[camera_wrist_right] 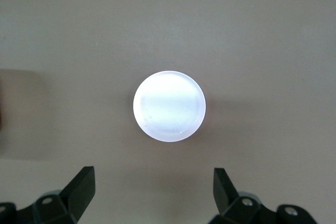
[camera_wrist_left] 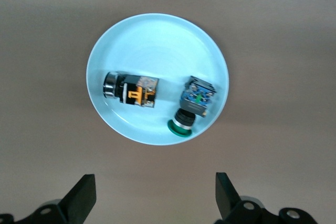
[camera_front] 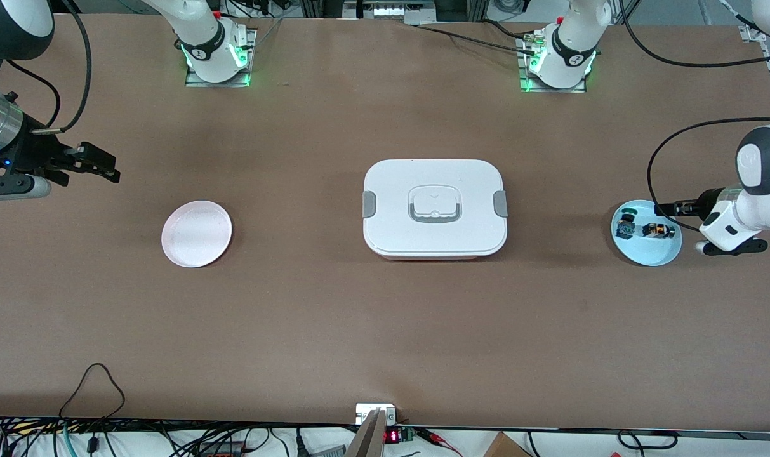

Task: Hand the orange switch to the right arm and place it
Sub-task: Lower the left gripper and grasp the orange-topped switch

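Note:
The orange switch (camera_front: 656,230) lies on its side in a light blue plate (camera_front: 651,251) at the left arm's end of the table. A black switch with green-blue parts (camera_front: 626,226) lies beside it. In the left wrist view the orange switch (camera_wrist_left: 131,88) and the green one (camera_wrist_left: 193,104) both rest in the plate (camera_wrist_left: 157,43). My left gripper (camera_front: 671,208) hangs over the plate's edge, open and holding nothing (camera_wrist_left: 155,195). My right gripper (camera_front: 102,164) waits high over the right arm's end of the table, open and holding nothing (camera_wrist_right: 153,190).
A pale pink plate (camera_front: 196,233) sits on the table toward the right arm's end and shows in the right wrist view (camera_wrist_right: 169,105). A white lidded box (camera_front: 434,208) with grey clasps stands mid-table. Cables hang along the table's near edge.

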{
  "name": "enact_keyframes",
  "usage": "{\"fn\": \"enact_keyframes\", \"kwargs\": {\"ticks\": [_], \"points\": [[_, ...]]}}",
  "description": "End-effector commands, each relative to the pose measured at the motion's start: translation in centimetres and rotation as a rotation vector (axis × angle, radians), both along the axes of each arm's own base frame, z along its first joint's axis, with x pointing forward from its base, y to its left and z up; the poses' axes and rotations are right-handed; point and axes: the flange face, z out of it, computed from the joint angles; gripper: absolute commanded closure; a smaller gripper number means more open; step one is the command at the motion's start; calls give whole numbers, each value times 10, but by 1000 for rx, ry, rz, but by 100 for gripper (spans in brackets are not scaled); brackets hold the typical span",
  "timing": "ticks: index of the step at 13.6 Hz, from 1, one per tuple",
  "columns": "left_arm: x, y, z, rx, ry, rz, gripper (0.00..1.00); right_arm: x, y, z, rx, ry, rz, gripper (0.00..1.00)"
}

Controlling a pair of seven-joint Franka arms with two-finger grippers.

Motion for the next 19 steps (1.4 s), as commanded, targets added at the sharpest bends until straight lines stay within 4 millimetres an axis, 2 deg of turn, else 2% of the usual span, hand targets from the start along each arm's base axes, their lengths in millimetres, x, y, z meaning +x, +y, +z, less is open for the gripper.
{"fn": "enact_keyframes", "kwargs": {"ticks": [1,4,7,11,13,19], "points": [[1,12,-9,4,-16,-35,0,-2,-1,7,-2,-4,5,0],[1,16,-19,5,-65,-53,0,-1,-2,6,-1,-6,3,0],[-6,22,-44,0,-166,-133,0,0,-6,6,-1,-7,-4,0],[-11,26,-61,16,-229,-139,0,0,-4,6,1,-9,-2,0],[-17,37,-66,25,-244,-134,0,0,-3,6,1,-10,1,0],[-22,35,-89,12,-247,-137,0,0,-2,6,2,-10,3,0]]}}
